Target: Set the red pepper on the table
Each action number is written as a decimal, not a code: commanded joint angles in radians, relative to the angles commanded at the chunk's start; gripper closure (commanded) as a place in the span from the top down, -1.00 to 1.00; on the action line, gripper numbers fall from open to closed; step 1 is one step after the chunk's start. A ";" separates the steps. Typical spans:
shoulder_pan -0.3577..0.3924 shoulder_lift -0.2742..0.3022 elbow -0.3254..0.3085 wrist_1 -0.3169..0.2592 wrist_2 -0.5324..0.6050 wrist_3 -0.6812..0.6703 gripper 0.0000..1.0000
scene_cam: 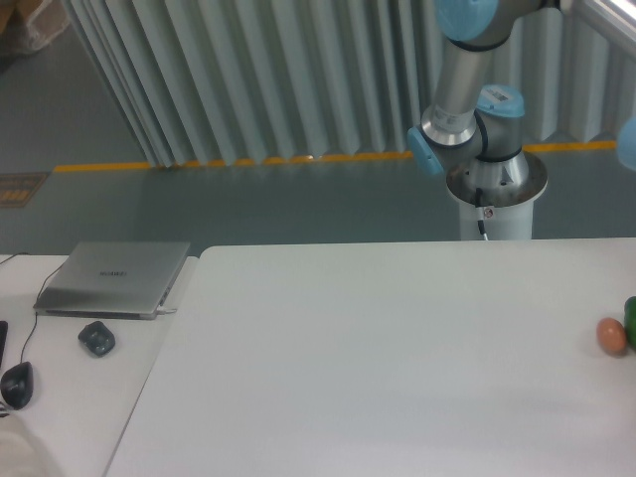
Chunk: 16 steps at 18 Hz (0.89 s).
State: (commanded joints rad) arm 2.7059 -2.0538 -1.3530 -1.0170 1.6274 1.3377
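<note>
Claw out of frame | red pepper unseen | table (378,348) white

Corrugated grey wall panels (278,70) stood behind a grey-green floor (248,204) marked by a yellow line (229,161); a side desk (70,397) carried a closed laptop (114,278).

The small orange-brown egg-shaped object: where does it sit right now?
The orange-brown egg-shaped object rests near the far right edge of the white table, beside a dark green thing cut off by the frame.

White table (378,358): brown egg (611,335), green obj (631,316).
</note>
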 joint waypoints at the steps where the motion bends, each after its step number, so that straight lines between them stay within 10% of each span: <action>1: 0.000 -0.006 0.002 0.000 0.014 0.000 1.00; 16: -0.031 -0.068 0.014 0.043 0.066 -0.054 1.00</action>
State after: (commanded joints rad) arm 2.6753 -2.1214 -1.3391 -0.9741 1.6934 1.2840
